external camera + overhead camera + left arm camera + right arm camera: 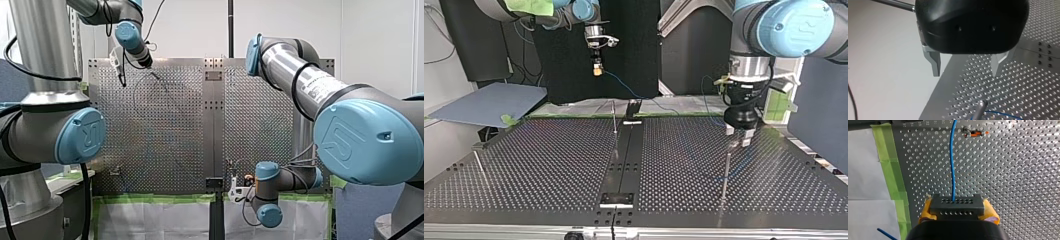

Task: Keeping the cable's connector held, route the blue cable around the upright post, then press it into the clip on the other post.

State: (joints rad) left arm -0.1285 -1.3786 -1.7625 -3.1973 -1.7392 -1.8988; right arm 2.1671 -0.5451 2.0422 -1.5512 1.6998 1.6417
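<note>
The right gripper (957, 211) was clenched on the connector (956, 202), a dark perforated block seated between its yellow pads (991, 213). The gripper was positioned above the perforated worktop (1010, 182), near the edge lined with green tape (888, 165). The blue cable (952, 165) left the front face of the connector and ran straight ahead over the worktop. A small fitting (976, 133) with an orange part sat on the worktop just beside the line of the cable, not touching it.

In the top view, the right gripper was raised above the taped edge, and the cable descended from it in a slack span toward the worktop.

The left gripper (966, 73) was released: its two metal fingers (934, 62) stood apart with nothing between them. One finger hung past the worktop's edge; the other was above the worktop. The upright post (981, 106) stood ahead of the fingers, clear of them. A stretch of the blue cable lay on the worktop close to this post. Whether it wrapped the post could not be determined.
</note>
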